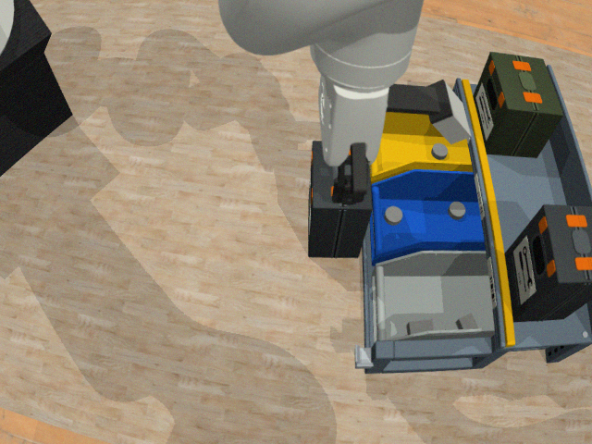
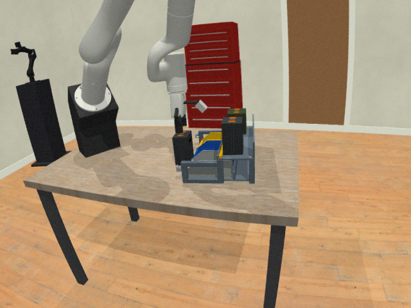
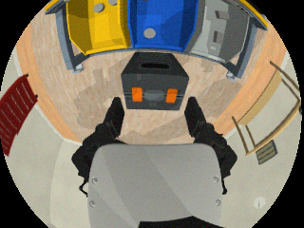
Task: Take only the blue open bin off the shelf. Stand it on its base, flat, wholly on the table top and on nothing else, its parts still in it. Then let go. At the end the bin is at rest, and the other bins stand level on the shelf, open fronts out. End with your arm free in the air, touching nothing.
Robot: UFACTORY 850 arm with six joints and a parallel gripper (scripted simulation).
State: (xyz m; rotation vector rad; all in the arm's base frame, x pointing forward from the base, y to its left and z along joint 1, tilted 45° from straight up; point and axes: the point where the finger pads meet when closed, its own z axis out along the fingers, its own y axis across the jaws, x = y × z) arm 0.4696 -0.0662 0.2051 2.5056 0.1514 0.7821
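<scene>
Black case (image 1: 339, 229) (image 2: 182, 149) (image 3: 155, 85) upright — open gripper (image 1: 351, 178) (image 2: 179, 124) (image 3: 154, 104) above.

Up at twelve o'clock in the wrist view, the blue open bin (image 3: 163, 21) runs off the picture's edge! Over in the top view, the arm (image 1: 363, 57) is cut off at twelve, and its gripper (image 1: 351, 183) covers part of the front black case's lid (image 1: 321, 191). And the labels (image 1: 492, 281) at four o'clock? Too small to read!
</scene>
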